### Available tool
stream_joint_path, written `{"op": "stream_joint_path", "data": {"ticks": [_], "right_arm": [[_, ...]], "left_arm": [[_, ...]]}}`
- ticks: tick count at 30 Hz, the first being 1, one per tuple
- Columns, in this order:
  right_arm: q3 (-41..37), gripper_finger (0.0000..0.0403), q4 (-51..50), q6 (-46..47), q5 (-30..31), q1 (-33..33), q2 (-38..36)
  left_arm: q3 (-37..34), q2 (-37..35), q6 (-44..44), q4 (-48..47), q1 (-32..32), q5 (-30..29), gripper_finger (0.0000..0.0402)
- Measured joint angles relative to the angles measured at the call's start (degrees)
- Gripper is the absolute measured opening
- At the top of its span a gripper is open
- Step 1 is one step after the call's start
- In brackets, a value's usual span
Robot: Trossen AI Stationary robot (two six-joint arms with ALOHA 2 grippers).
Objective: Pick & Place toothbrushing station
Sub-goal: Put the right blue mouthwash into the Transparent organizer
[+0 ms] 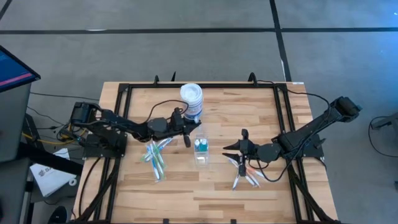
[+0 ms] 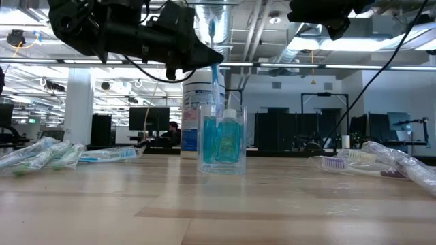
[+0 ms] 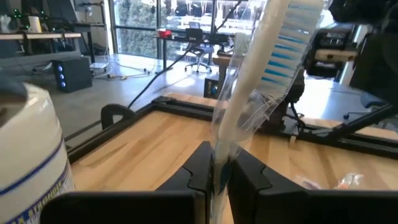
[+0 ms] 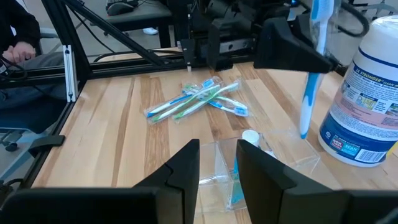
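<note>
A small clear cup [image 1: 200, 151] stands at the table's middle with a blue white-capped tube [image 2: 229, 138] inside. My left gripper [image 1: 186, 138] is just left of the cup and above it, shut on a blue-and-white toothbrush in a clear wrapper [image 2: 215, 64]. My right gripper [image 1: 231, 148] is open and empty, right of the cup, with its fingers pointing at it; the cup shows ahead between them [image 4: 273, 152]. Several wrapped toothbrushes [image 1: 155, 157] lie flat on the table, left of the cup. A few more [image 1: 242, 174] lie under my right arm. My left gripper pinches the wrapped toothbrush between its two fingers at the upper handle [image 3: 219, 155], below the bristle head [image 3: 287, 43]. The fingers come level from the table's left and lie across it. The brush is nearly upright, head up. Its lower end [image 4: 303, 129] hangs at the cup's mouth.
A large white round jar with a blue label [image 1: 191, 99] stands just beyond the cup, close to my left gripper. A black frame [image 1: 205, 87] runs around the tabletop. A person's arm [image 4: 15, 46] shows beyond the table in the right wrist view.
</note>
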Motion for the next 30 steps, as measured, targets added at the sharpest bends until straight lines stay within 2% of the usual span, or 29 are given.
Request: {"op": "stream_joint_path", "data": {"ticks": [18,30], "right_arm": [[0.0,0.0098,0.0,0.0,0.0,0.0,0.0],[0.0,0.0098,-0.9,0.0,0.0,0.0,0.0]], "left_arm": [[0.0,0.4,-1.0,-0.7,-0.4,0.2,0.0019],[0.0,5.1,-3.2,-0.3,-0.4,0.3,0.0020]]}}
